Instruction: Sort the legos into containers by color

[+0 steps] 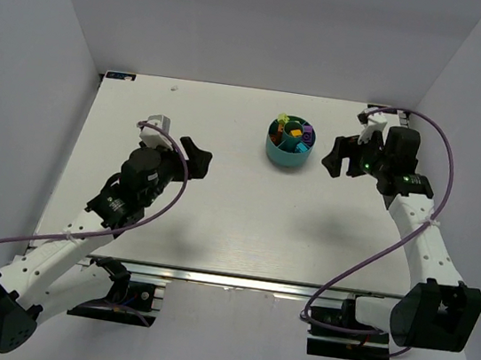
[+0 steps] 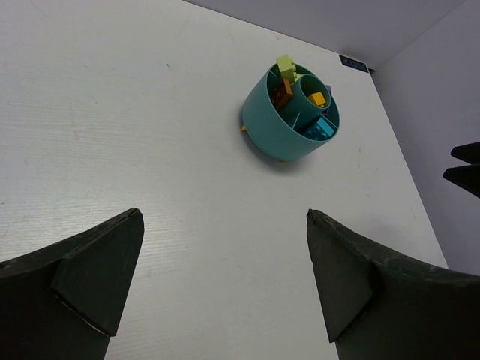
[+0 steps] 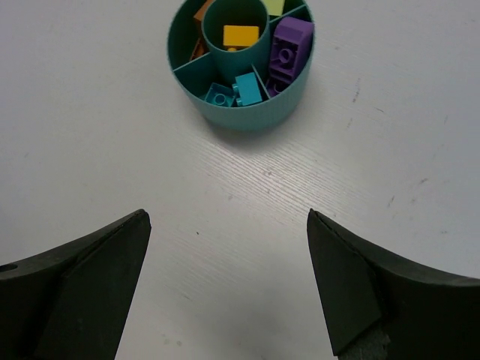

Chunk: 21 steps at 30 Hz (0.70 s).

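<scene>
The round teal bowl [image 1: 284, 159] stands right of centre at the back of the white table, its wedge containers holding the legos. In the right wrist view the bowl [image 3: 247, 116] shows a yellow brick [image 3: 241, 34] in the central cup, purple bricks [image 3: 291, 46], cyan bricks [image 3: 240, 90], and an orange brick [image 3: 201, 11] at the frame's top. From the left wrist view a lime brick [image 2: 286, 66] pokes above the bowl's [image 2: 270, 131] rim. My left gripper [image 1: 197, 156] [image 2: 225, 214] is open and empty, well left of the bowl. My right gripper [image 1: 338, 158] [image 3: 225, 214] is open and empty, just right of it.
Grey enclosure walls surround the table on three sides. Purple cables loop from both arms. A black fitting [image 1: 375, 118] sits at the back right corner, behind the right arm. The right gripper's fingertips [image 2: 465, 169] show at the left wrist view's right edge.
</scene>
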Available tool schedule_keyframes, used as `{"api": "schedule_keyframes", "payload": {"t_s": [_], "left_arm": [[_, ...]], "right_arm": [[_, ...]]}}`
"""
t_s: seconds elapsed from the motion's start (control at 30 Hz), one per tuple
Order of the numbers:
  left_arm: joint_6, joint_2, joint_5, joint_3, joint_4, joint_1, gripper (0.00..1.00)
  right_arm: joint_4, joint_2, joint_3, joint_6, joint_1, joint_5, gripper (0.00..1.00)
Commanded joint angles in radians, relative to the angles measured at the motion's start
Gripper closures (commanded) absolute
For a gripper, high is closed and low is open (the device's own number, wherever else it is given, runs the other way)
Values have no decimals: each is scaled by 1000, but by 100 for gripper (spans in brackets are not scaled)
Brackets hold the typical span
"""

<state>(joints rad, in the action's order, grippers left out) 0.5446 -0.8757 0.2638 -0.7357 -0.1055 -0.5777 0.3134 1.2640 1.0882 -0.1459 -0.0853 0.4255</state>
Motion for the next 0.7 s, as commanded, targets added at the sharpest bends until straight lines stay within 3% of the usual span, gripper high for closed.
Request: {"api": "schedule_keyframes", "payload": {"t_s": [0.0, 0.67], "left_arm": [[-14, 32, -52, -41, -8, 4, 2], [17, 101, -84, -14, -39, 4, 2]], "right_arm": [[19, -48, 21, 81, 2, -138, 10], [49, -172, -24, 118, 2, -179, 11]]}}
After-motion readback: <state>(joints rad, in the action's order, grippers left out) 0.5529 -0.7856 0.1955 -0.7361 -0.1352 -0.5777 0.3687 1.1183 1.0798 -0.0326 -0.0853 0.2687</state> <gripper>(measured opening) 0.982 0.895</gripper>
